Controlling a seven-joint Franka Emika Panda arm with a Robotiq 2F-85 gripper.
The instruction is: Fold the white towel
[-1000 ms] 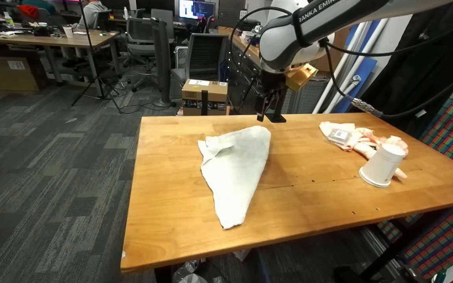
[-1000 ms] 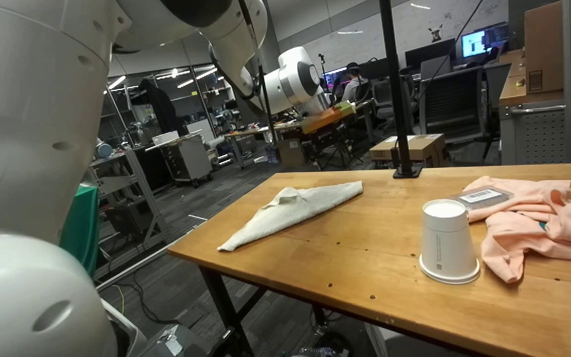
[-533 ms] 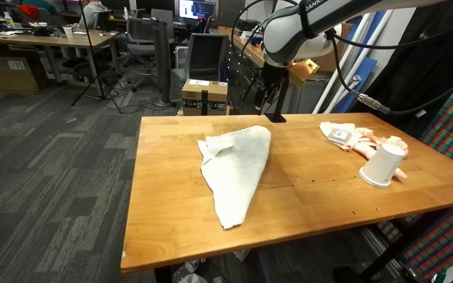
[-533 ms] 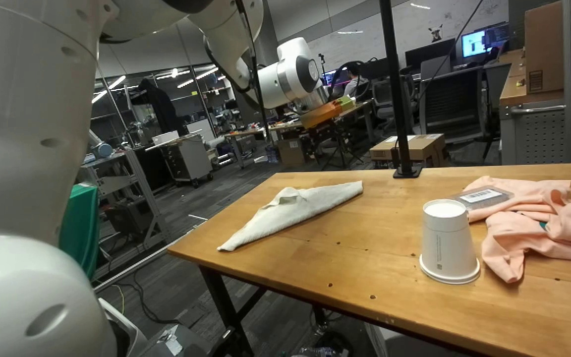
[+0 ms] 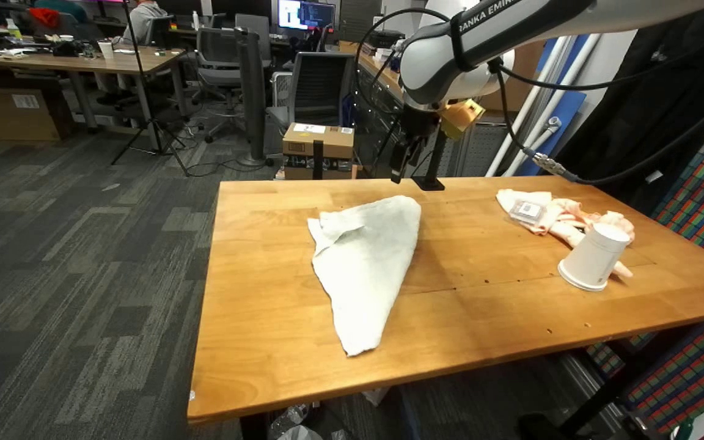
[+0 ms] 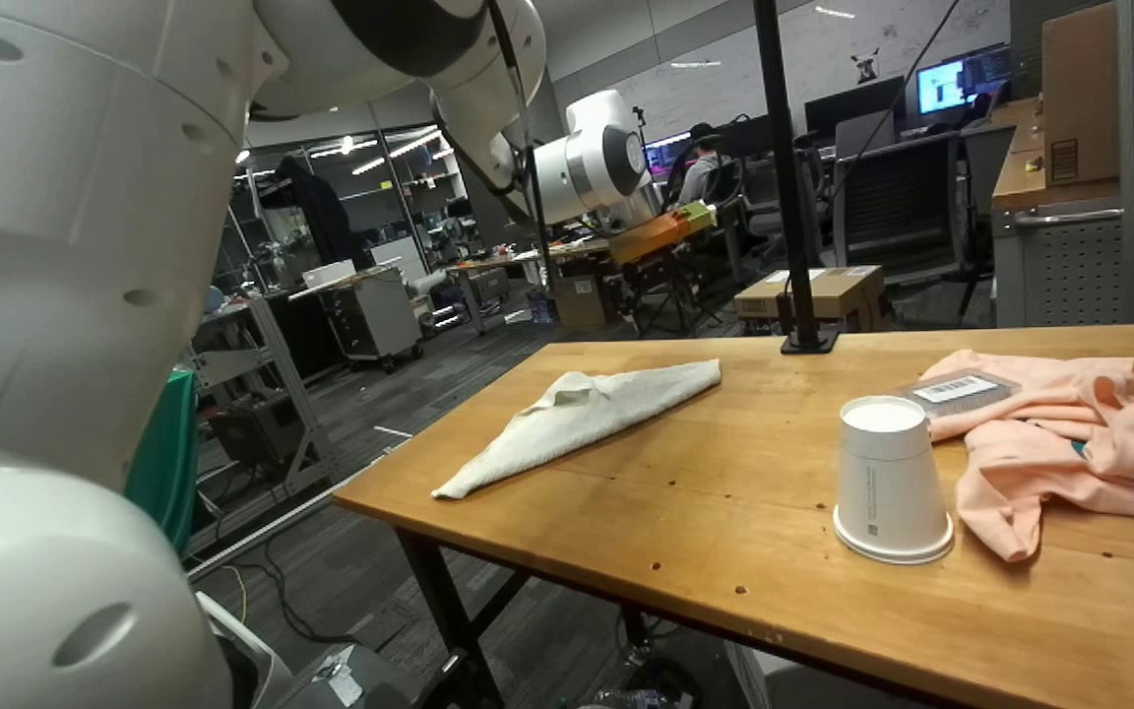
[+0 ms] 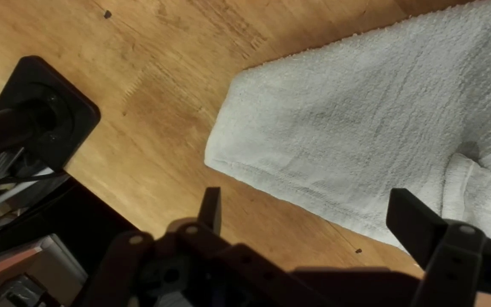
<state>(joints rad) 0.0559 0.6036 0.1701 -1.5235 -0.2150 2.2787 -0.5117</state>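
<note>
The white towel (image 5: pixel 367 263) lies on the wooden table in a rough triangle. It shows in both exterior views (image 6: pixel 587 418), with a small raised fold on one side. In the wrist view the towel (image 7: pixel 335 123) fills the right part, and a turned-over flap (image 7: pixel 484 196) shows at the right edge. My gripper (image 5: pixel 402 166) is in the air above the table's far edge, beyond the towel's wide end. In the wrist view the gripper (image 7: pixel 305 192) is open, its fingers wide apart with nothing between them. The left finger shows against bare wood, the right one against the towel.
A black post with a square base (image 5: pixel 428 183) stands at the table's far edge near the gripper; its base shows in the wrist view (image 7: pixel 45 111). An upside-down white cup (image 6: pixel 890 483), a peach cloth (image 6: pixel 1069 463) and a clear packet (image 6: pixel 961 389) are on the table.
The arm lifted slightly, then came down again and shifted a little left in an exterior view. The towel has not moved.
</note>
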